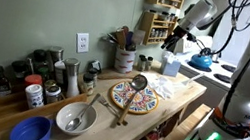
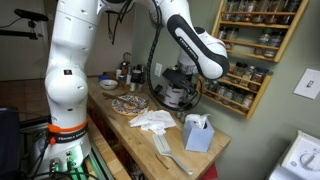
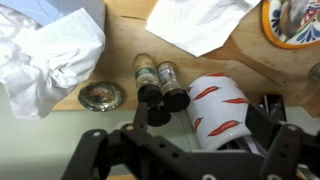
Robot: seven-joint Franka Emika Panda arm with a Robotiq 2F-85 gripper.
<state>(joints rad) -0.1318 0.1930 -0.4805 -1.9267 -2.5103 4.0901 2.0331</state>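
In the wrist view my gripper (image 3: 200,118) is open, with its dark fingers on either side of a white crock (image 3: 222,112) printed with red chili peppers. Two small spice bottles (image 3: 157,80) with black caps stand just beside the crock, close to one finger. A round metal lid (image 3: 100,96) lies on the counter further over. In both exterior views the gripper (image 1: 178,32) (image 2: 180,82) hangs near the wall by the spice rack. In an exterior view it is just above the white utensil-filled crock (image 2: 176,97).
Crumpled white cloths (image 3: 50,60) (image 2: 152,120) and a blue tissue box (image 2: 198,133) (image 1: 169,65) lie on the wooden counter. A patterned plate (image 1: 133,100) carries a ladle. A grey bowl (image 1: 75,118), a blue bowl (image 1: 29,131) and several jars (image 1: 32,81) stand nearby. A wall spice rack (image 2: 250,50) hangs close by.
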